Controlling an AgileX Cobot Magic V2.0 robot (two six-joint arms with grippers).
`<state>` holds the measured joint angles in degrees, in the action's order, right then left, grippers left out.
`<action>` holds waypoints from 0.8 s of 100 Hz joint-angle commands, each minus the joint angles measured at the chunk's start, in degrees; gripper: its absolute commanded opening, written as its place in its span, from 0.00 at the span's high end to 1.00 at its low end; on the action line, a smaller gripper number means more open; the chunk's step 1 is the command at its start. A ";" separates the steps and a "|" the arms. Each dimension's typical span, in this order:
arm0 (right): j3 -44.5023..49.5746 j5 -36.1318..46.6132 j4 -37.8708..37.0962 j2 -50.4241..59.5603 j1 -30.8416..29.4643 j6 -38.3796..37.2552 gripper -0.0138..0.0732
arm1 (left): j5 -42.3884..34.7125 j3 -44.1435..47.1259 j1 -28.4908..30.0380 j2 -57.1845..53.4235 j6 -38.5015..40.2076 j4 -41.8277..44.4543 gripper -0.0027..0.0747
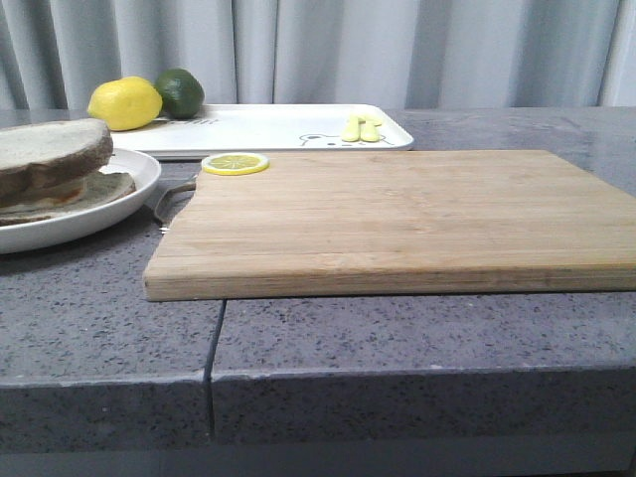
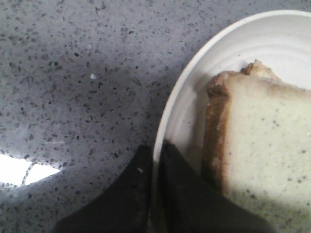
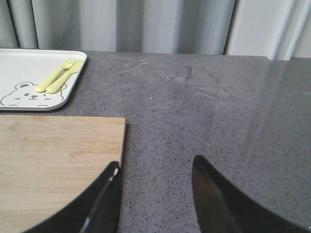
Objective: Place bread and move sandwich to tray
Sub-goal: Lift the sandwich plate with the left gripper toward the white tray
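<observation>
- Sandwich (image 1: 52,164) is sitting on the round white plate (image 1: 129,199), thick brown-crusted bread (image 2: 262,150) on top and the thinner slice just peeking out underneath, so the stacking looks done to me.
- Left gripper (image 2: 156,189): the two dark fingers (image 2: 187,199) are pinching the plate rim (image 2: 167,121), one finger outside on the counter side, the other inside with the bread crust just beside it. Looks pressed right down on the rim, barely any gap.
- So my read is the step in hand is hauling the whole plate toward the tray (image 1: 288,124) rather than grabbing the bread itself.
- Tips for doing it well: keep the plate level, since a one-sided rim grip will want to tip away from the fingers and the top slice could slide off.
- Go slow; the inside finger is really close to the crust, so don't squish it.
- Tray is well away from the fingers, past the cutting board (image 1: 397,219) corner, with a lemon (image 1: 124,102), lime (image 1: 180,91), and a small yellow fork and knife (image 3: 59,76) on it. Aim for the bare bit near the bear drawing.
- Watch the lemon slice (image 1: 235,163) on the board corner.
- Right gripper (image 3: 155,194) is about half open, holding nothing, hovering over the board edge and the grey counter (image 3: 204,107).
</observation>
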<state>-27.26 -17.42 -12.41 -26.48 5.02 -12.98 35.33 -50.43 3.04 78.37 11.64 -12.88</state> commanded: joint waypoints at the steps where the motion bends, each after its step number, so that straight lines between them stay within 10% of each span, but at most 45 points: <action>1: -1.63 4.00 -0.93 -0.05 -0.29 0.09 0.43 | -1.84 -1.30 0.19 -3.57 -0.47 -1.80 0.99; 80: -1.63 4.00 -0.87 -0.05 -0.29 0.09 0.43 | -3.14 -11.42 1.72 -3.89 -7.77 -23.00 0.99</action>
<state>-27.26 -17.42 -12.41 -26.48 5.02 -12.98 36.29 -57.46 4.71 74.10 4.31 -31.21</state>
